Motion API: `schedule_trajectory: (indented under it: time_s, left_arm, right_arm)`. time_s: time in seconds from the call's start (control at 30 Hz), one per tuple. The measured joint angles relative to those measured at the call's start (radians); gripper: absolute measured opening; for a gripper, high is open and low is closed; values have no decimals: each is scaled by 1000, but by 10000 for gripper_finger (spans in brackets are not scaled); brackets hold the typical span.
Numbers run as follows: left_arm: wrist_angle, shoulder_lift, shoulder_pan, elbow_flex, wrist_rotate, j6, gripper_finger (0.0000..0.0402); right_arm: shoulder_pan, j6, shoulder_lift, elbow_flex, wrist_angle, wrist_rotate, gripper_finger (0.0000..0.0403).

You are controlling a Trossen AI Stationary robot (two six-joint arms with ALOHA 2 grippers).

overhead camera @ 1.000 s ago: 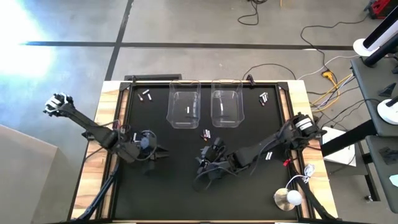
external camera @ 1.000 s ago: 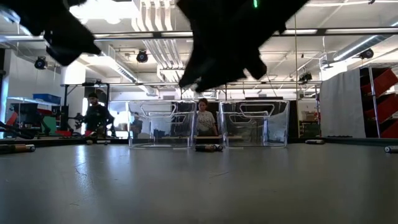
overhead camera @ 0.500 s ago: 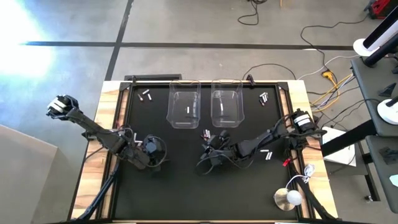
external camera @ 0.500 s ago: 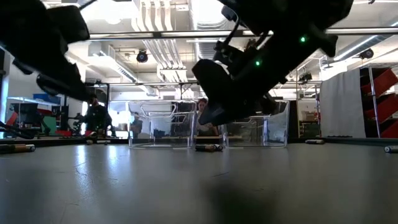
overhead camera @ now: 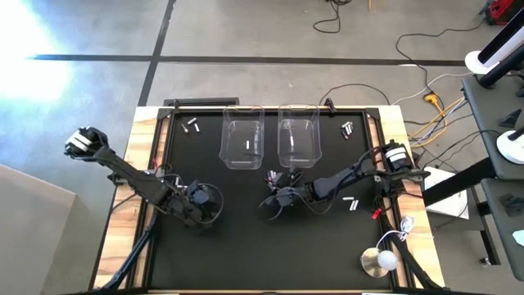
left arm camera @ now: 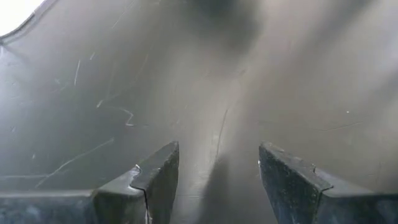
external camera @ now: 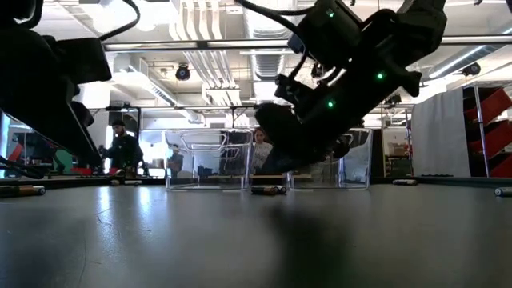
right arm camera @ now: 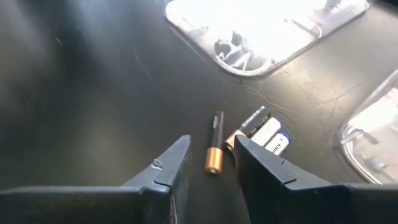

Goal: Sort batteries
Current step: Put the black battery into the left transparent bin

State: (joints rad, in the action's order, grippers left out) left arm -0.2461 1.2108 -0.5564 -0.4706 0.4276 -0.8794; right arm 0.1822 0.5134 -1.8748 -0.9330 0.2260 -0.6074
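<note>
Four batteries lie together on the black mat in front of the two clear bins: a dark one with a copper end (right arm camera: 214, 149), another dark one (right arm camera: 249, 126), a white one and another white one with a blue end (right arm camera: 272, 136). They also show in the high view (overhead camera: 271, 176). My right gripper (right arm camera: 211, 163) is open and low over the mat. Its fingertips stand on either side of the copper-ended battery, and I cannot tell whether they touch it. My left gripper (left arm camera: 217, 171) is open and empty over bare mat at the near left (overhead camera: 206, 205).
Two clear bins (overhead camera: 243, 135) (overhead camera: 297, 136) stand at the far middle; the left one holds a white battery (overhead camera: 248, 146). More batteries lie at the far left (overhead camera: 192, 124), far right (overhead camera: 346, 129) and right (overhead camera: 352, 203). A white round thing (overhead camera: 381, 260) sits at the near right corner.
My right gripper has gone toward the table's far edge and down, up to the batteries in front of the bins. My left arm has sunk closer to the mat at the near left.
</note>
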Motion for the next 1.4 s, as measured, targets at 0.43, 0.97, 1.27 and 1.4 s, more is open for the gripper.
schedule_trajectory:
  time_s: [0.43,0.97,1.27,1.4]
  left_arm:
    - [18,71,0,0,-36,-73,198]
    - [28,81,-1,-30,-79,-22,198]
    - [30,80,-1,-35,-74,-15,198]
    - [30,80,-1,-34,-73,-18,198]
  right_arm:
    - [-15,-54,-96,-41,64,11,73]
    - [-11,-55,-61,-56,24,74,55]
    - [-44,-214,-34,-61,34,97,82]
    - [-67,-261,-49,-63,16,122,103]
